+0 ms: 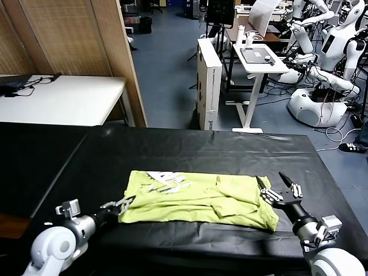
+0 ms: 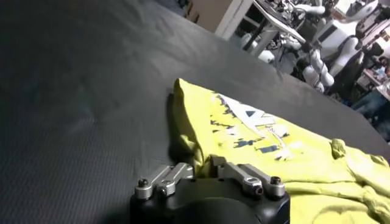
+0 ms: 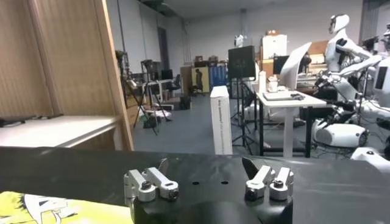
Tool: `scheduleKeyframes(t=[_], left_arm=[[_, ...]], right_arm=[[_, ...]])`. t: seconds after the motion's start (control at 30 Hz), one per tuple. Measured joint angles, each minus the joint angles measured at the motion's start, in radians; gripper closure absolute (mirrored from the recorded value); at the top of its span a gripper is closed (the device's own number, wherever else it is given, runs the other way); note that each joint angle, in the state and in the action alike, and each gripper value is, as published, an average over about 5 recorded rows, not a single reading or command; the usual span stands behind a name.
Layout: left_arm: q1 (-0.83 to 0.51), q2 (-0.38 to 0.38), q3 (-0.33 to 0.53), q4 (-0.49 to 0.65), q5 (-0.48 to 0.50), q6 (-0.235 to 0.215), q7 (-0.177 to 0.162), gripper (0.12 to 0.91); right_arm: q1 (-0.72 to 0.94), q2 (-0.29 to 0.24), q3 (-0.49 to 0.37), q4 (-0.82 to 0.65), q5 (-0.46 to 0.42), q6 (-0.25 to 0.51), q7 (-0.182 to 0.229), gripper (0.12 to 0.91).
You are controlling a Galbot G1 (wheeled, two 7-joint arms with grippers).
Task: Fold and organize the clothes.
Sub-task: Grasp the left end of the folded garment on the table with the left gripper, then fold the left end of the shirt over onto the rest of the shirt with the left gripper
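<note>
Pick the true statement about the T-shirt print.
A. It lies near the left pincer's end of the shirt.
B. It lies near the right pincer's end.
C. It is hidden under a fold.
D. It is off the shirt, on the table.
A: the white-grey print sits on the T-shirt toward the left pincer, far from the right pincer.

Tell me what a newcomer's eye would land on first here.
The lime T-shirt jumps out, lying partly folded across the middle of the black table, its white-grey print toward the robot's left. The left gripper is at its left edge, jaws closing on the cloth, while the right gripper stands open at the right end.
</note>
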State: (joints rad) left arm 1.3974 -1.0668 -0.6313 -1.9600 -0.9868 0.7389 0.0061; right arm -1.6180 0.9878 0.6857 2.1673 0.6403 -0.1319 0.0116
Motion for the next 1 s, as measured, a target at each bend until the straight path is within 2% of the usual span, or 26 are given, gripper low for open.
scheduleKeyframes(t=[0.1,0.3,0.47,0.67,0.87,1.0], left_arm=[[-0.001,-0.001,0.002,0.003,0.018,0.000,0.005,0.794],[-0.004,0.002,0.002,-0.006,0.035,-0.001,0.006,0.857],[-0.001,0.010,-0.009,-0.031,0.057,-0.001,0.002,0.860],[0.027,0.043,-0.050,-0.067,0.150,-0.001,0.009,0.860],[0.080,0.094,-0.133,-0.093,0.241,-0.001,0.032,0.860],[0.127,0.118,-0.202,-0.112,0.257,-0.002,0.031,0.860]], right_arm=[[0.003,0.003,-0.003,-0.002,-0.003,0.000,0.000,0.118],[0.012,0.008,-0.008,-0.007,-0.008,0.000,0.006,0.118],[0.023,0.012,-0.013,-0.017,-0.013,-0.002,0.018,0.118],[0.042,0.018,-0.030,-0.037,-0.026,-0.008,0.027,0.118],[0.048,0.027,-0.043,-0.052,-0.035,-0.009,0.027,0.118],[0.044,0.034,-0.045,-0.052,-0.041,-0.009,0.027,0.118]])
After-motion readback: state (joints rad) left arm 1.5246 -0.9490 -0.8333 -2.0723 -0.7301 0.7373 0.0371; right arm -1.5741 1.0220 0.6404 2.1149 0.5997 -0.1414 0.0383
